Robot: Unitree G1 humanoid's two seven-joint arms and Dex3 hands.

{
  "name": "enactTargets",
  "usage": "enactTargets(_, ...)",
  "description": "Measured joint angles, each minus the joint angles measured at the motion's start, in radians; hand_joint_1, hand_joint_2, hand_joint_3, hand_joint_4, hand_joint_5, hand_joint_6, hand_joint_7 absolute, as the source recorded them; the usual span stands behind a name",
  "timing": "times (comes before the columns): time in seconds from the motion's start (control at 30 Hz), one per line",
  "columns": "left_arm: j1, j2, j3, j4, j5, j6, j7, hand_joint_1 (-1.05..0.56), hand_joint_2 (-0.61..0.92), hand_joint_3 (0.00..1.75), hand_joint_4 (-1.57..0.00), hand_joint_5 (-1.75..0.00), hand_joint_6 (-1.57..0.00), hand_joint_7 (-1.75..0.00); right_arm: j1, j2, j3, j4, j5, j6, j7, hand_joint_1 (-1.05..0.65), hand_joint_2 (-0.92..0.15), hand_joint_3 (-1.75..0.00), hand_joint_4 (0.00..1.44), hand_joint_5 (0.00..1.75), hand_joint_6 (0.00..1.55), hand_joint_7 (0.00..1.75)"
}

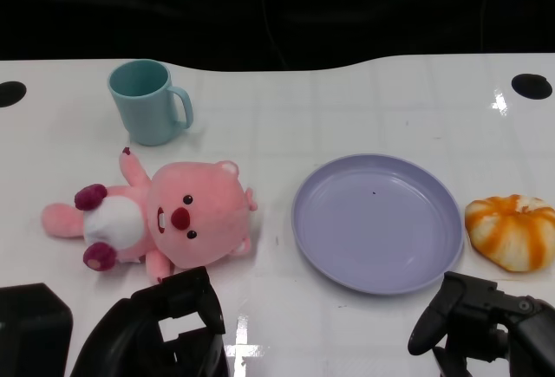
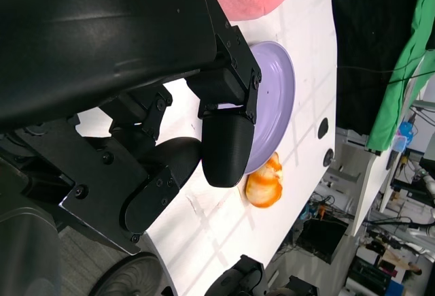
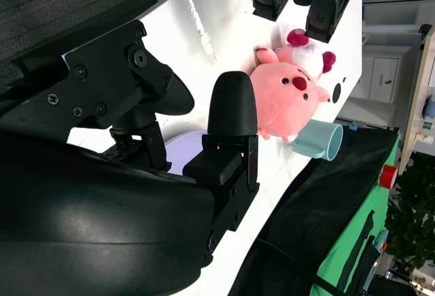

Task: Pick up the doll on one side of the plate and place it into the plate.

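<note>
Both hands wait at the near edge of the table, and nothing is held. The left hand [image 1: 165, 329] hovers above the table with its fingers closed and empty, and the pink doll [image 1: 165, 217] lies on its back just beyond those fingertips, head nearest the hand, body and feet trailing off to the hand's outer side. The right hand [image 1: 481, 325] is also closed and empty, with the purple plate [image 1: 377, 221] just ahead of it and slightly inward.

So the doll is on the table, beside the plate and clear of its rim, not touching it. The left hand looks like the natural one for the pick.

Now the risks. The doll is soft and round-headed, so a grasp around the wide head may squash and slip instead of catching; the fingers could simply nudge it further away. A teal mug [image 1: 149, 101] stands beyond the doll, well past the left hand, and a push in that direction could drive the doll toward it.

On the carry, a floppy body hanging from the hand could drag across the plate's rim and shift or tip the plate. An orange and white striped object [image 1: 512, 231] sits just outside the plate, ahead of the right hand on its outer side; a sliding plate would bump it. A release too early leaves the doll draped over the rim.
</note>
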Motion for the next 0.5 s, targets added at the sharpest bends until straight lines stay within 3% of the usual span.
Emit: enactTargets(0.5,-0.005,0.000,0.000,0.001,0.000,0.000,0.000,-0.17,0.40,1.43,-0.86,-1.75,-0.73,-1.71,-0.003,0.000,0.000,-0.004,-0.001,0.003,0.000,-0.02,-0.64,-1.08,0.62,1.74,0.55,1.50)
